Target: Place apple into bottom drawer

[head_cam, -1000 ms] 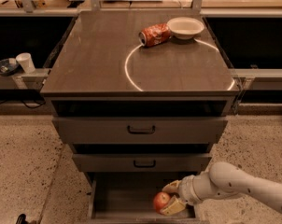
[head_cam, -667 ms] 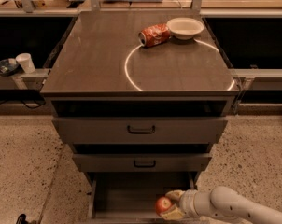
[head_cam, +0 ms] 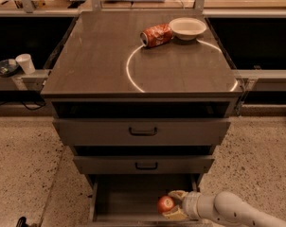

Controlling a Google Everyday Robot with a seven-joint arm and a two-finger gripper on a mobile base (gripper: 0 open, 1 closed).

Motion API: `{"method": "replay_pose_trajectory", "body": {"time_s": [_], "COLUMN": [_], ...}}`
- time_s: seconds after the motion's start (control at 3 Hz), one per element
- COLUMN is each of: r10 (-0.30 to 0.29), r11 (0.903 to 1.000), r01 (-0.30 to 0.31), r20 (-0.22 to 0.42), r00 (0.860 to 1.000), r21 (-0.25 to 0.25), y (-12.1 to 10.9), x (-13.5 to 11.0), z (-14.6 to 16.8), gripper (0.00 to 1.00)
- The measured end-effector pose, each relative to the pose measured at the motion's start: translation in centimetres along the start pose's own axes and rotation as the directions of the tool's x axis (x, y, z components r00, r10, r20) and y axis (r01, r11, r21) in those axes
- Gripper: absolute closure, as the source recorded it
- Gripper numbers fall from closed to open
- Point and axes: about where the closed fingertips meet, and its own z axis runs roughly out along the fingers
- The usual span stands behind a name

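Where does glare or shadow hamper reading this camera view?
Camera view: a bright ring of glare curves across the cabinet top beside the soda can and bowl; the bottom drawer is dim inside, yet the apple reads clearly red in the gripper, low at the drawer's right front.

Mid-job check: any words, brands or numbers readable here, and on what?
Nothing can be quoted as readable text.
Crushed red can: pale markings, too blurred to read.
White cup and white bowl: no text visible.
The hand grips the apple at the open bottom drawer: no labels on any of them.
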Motion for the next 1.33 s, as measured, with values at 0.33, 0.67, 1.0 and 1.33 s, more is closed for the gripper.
{"method": "replay_pose_trajectory", "body": {"time_s": [0.33,0.67,1.0,1.33], "r10": [-0.027,-0.058,-0.093,-0.104], "r11": [0.9996,0.9982,0.9952,0.9943], "r01": [0.027,0.058,0.094,0.106], "r20": [-0.016,-0.001,-0.031,-0.1], "r00": [1.0,0.998,0.995,0.989], "r21": [-0.012,0.018,0.027,0.01], "y": [-1.3,-4.0,-5.2,-5.5], "x": [1.2,2.4,3.4,5.1], "z": [3.3,7.8,11.4,14.9], "gripper": [1.0,1.0,0.9,0.67]}}
